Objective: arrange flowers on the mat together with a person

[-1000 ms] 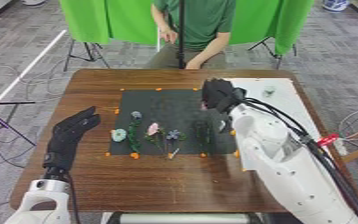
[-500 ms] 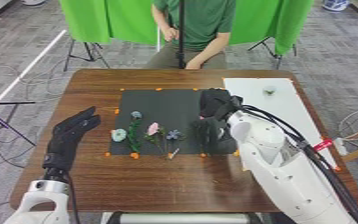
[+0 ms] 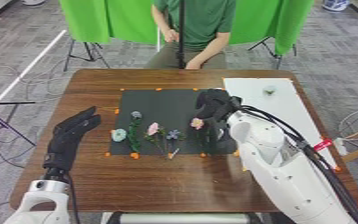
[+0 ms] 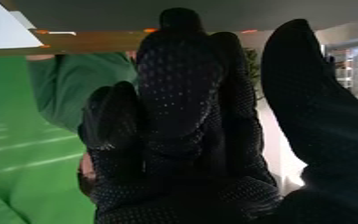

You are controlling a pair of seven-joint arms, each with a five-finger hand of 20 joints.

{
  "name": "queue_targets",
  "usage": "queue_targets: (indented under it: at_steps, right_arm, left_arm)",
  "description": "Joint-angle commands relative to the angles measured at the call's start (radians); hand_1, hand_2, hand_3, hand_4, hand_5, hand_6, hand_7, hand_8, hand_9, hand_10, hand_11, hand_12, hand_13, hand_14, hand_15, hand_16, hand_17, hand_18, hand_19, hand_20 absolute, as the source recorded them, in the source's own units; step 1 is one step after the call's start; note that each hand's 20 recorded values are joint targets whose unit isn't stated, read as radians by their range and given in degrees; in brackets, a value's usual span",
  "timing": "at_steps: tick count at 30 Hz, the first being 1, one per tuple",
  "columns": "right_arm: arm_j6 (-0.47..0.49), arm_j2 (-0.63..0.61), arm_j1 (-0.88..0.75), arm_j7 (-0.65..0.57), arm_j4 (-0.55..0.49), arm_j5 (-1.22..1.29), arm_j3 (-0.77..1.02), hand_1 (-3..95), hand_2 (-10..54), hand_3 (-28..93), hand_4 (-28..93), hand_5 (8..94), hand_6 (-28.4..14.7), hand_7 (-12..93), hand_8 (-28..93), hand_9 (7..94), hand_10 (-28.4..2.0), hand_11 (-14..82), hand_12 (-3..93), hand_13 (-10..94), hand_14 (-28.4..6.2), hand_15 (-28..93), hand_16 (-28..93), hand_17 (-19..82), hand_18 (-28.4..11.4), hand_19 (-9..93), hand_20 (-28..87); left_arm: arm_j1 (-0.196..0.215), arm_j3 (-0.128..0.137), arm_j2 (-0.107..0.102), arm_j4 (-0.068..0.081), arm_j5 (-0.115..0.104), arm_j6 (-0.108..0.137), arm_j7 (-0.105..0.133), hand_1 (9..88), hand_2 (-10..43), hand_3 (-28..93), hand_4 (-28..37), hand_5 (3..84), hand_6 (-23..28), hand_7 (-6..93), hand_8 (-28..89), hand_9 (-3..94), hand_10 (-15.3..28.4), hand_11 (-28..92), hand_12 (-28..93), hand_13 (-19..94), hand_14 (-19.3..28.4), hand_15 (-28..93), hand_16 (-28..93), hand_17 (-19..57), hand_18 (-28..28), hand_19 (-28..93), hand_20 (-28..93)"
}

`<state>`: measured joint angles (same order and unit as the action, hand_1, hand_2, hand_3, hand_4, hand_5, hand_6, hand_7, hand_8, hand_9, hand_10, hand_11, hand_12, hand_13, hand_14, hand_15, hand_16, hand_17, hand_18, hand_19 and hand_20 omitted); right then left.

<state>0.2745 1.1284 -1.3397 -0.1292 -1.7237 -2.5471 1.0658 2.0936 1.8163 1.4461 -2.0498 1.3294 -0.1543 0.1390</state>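
In the head view, the right hand [image 3: 213, 104] is over the right part of the dark mat [image 3: 164, 102]. Just below its fingers lies a pink-yellow flower [image 3: 197, 123], stem toward the robot. Left of it on the mat are a purple-blue flower [image 3: 174, 134], a pink flower [image 3: 153, 128], a leafy stem with a greyish-blue bloom [image 3: 136, 114] and a pale blue flower [image 3: 119, 134]. The left hand [image 3: 73, 127] is open, left of the mat. In the right wrist view, the right hand [image 4: 180, 95] has its fingers extended and thumb apart; green leaves [image 4: 252, 65] show between them.
A white board [image 3: 286, 107] on the right side of the brown table [image 3: 140, 180] carries a small whitish flower [image 3: 269, 90]. Orange spots mark the mat's edges. A person in green sits across the table, hands near the far edge.
My right hand has come down from the mat's upper right toward the robot, then shifted slightly left. The pink-yellow bloom has come into sight below it. The left hand has stayed still.
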Motion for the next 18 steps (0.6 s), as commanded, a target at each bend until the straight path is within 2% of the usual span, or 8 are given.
queue_targets:
  at_steps: [1, 6, 8, 10, 11, 13, 15, 18]
  right_arm:
    - [-0.061, 0.004, -0.002, 0.010, -0.043, -0.032, 0.047, 41.5, -9.5, 71, -24, 60.0, 5.2, 16, -14, 80.4, -11.5, 11.1, 13.3, 94, -1.4, 48, 29, 58, -15.0, 89, 29]
    - [-0.326, 0.004, -0.074, -0.032, -0.165, 0.199, 0.152, 39.3, -9.5, 70, -22, 60.1, 4.2, 16, -13, 80.8, -11.4, 11.9, 14.6, 93, -1.9, 46, 30, 58, -15.1, 88, 28]
    - [-0.342, 0.025, -0.138, -0.031, -0.234, 0.376, 0.227, 34.9, -8.3, 69, -19, 60.9, 2.3, 15, -11, 79.6, -12.5, 12.3, 15.5, 88, -4.6, 41, 29, 52, -16.4, 82, 28]
    - [-0.303, 0.042, -0.199, -0.001, -0.290, 0.659, 0.307, 30.0, -2.9, 69, -17, 62.3, 0.6, 14, -10, 75.3, -14.2, 11.7, 15.8, 77, -9.6, 34, 26, 42, -18.1, 67, 30]
    - [-0.266, 0.062, -0.237, 0.025, -0.309, 0.819, 0.354, 27.5, -1.2, 70, -17, 62.9, 0.0, 14, -10, 70.8, -15.1, 10.7, 15.3, 67, -12.4, 28, 24, 35, -17.3, 53, 31]
    - [-0.196, 0.112, -0.326, 0.062, -0.343, 1.079, 0.443, 24.9, 0.1, 71, -17, 61.2, -0.5, 14, -10, 64.9, -15.6, 9.2, 14.6, 57, -13.7, 20, 24, 29, -16.0, 40, 32]
    - [-0.201, 0.180, -0.427, 0.117, -0.368, 1.265, 0.499, 18.0, 2.3, 73, -17, 49.1, -1.2, 11, -9, 48.9, -15.9, 5.8, 12.4, 37, -14.4, 11, 20, 19, -13.2, 18, 30]
    - [-0.218, 0.290, -0.563, 0.178, -0.398, 1.367, 0.552, 11.9, 5.0, 73, -17, 39.3, -1.1, 8, -8, 38.6, -15.8, 3.4, 11.1, 26, -12.6, 5, 17, 13, -11.4, 8, 27]
  left_arm:
    - [0.004, 0.001, 0.006, 0.004, 0.003, -0.012, -0.012, 29.3, -5.2, 65, -15.1, 45.9, 7.3, 4.7, -5, 46.0, 13.8, 13, 12, 38, 16.7, 12, 1, 6.9, 13.0, 8, 20]
    - [0.002, -0.003, 0.004, 0.007, 0.003, -0.014, -0.004, 29.2, -5.3, 65, -15.1, 45.9, 7.2, 4.8, -5, 46.0, 13.9, 13, 12, 38, 16.6, 12, 1, 6.9, 13.0, 8, 20]
    - [0.001, -0.008, 0.001, 0.010, -0.003, -0.006, 0.000, 29.2, -5.3, 65, -15.1, 45.9, 7.1, 4.8, -5, 46.0, 13.9, 13, 12, 38, 16.7, 12, 1, 6.9, 12.9, 8, 19]
    - [0.005, -0.015, -0.001, 0.011, -0.006, 0.004, 0.011, 29.3, -5.2, 65, -15.2, 45.9, 7.1, 4.9, -5, 46.0, 13.9, 13, 12, 38, 16.7, 12, 1, 7.1, 12.7, 7, 19]
    - [0.008, -0.016, -0.002, 0.011, -0.007, 0.005, 0.015, 29.3, -5.2, 65, -15.2, 45.9, 7.1, 5.0, -5, 46.1, 13.9, 13, 12, 38, 16.7, 12, 1, 7.2, 12.5, 7, 19]
    - [0.008, -0.030, -0.006, 0.014, -0.010, 0.021, 0.030, 29.3, -5.3, 65, -15.2, 46.0, 7.0, 5.1, -5, 46.3, 14.0, 13, 12, 38, 16.7, 12, 1, 7.4, 12.4, 7, 19]
    - [0.003, -0.043, -0.007, 0.019, -0.016, 0.026, 0.048, 29.2, -5.3, 65, -15.2, 46.1, 6.9, 5.4, -5, 46.3, 13.9, 13, 12, 37, 16.0, 11, 1, 7.5, 12.0, 7, 19]
    - [0.002, -0.058, 0.002, 0.024, -0.018, 0.029, 0.075, 29.1, -5.3, 65, -15.1, 46.2, 6.6, 5.7, -5, 46.3, 13.8, 14, 12, 36, 15.8, 11, 1, 7.6, 11.6, 6, 19]
